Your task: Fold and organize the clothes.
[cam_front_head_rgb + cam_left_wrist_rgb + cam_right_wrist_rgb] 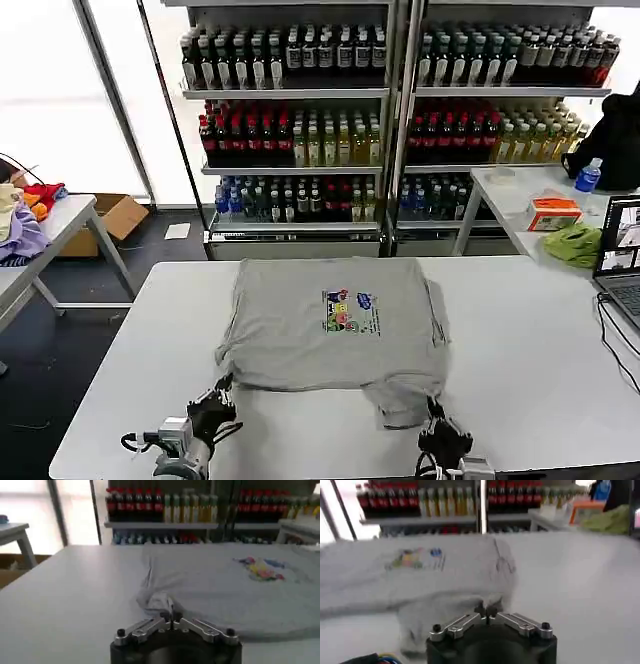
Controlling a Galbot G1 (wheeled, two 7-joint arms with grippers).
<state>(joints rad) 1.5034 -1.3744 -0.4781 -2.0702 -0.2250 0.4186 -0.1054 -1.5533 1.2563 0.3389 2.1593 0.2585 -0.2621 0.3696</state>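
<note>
- On the white table (520,350) we see the light grey T-shirt (320,330) lying flat near the middle, its chest print (349,311) facing up and its sleeves folded in along both sides.
- At the T-shirt's near left corner we find the left gripper (222,393), and in the left wrist view its fingers (176,616) are pressed together on a pinched ridge of the T-shirt's hem.
- At the T-shirt's near right corner, where a flap of cloth juts toward the table's front edge, we find the right gripper (436,418); in the right wrist view its fingers (482,608) meet at the edge of that flap, clamped on the fabric.
- Beyond the T-shirt we see shelves of bottled drinks (300,130).
- To the T-shirt's far right, on a side table (510,195), we see a lime-green cloth (574,243) beside an orange box (553,213), with a laptop (620,255) nearer.
</note>
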